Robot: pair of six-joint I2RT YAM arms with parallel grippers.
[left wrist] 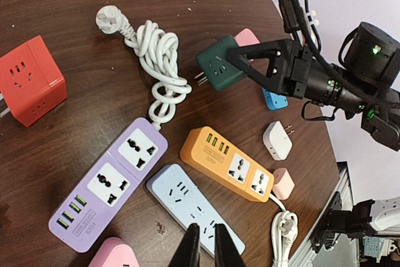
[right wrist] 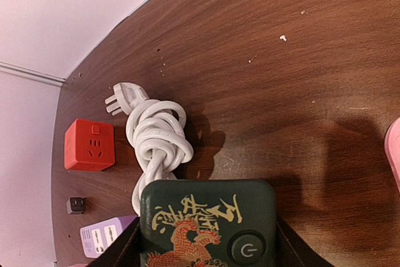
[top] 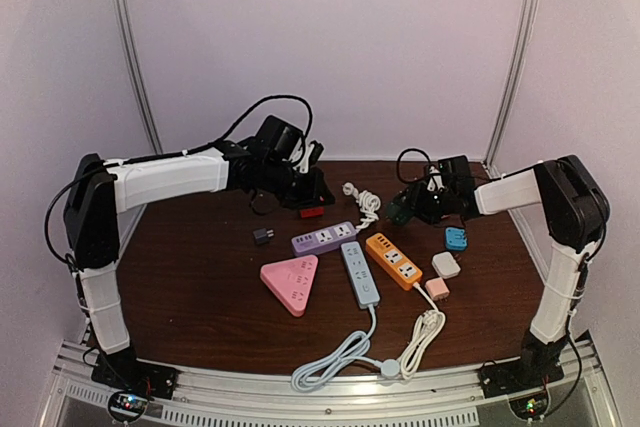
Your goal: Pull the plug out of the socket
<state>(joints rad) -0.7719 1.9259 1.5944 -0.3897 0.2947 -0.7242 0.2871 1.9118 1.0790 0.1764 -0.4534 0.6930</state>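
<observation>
A dark green cube plug (right wrist: pixel 206 217) with a dragon print and a power button sits between the jaws of my right gripper (right wrist: pixel 206 245), which is shut on it. It is held above the table, and its prongs (left wrist: pixel 201 79) are bare and point left. It also shows in the top view (top: pixel 400 211). A red cube socket (left wrist: pixel 28 79) stands on the table at the back, apart from the plug. My left gripper (left wrist: pixel 203 248) is shut and empty. It hangs over the red cube (top: pixel 312 212).
A coiled white cord (top: pixel 362 202) lies between the cubes. In front lie a purple strip (top: pixel 324 238), an orange strip (top: pixel 392 259), a light blue strip (top: pixel 360 273) and a pink triangular socket (top: pixel 290 282). Small adapters, black (top: pixel 263 236), blue (top: pixel 456 238), white (top: pixel 446 265) and pink (top: pixel 437 289), lie around.
</observation>
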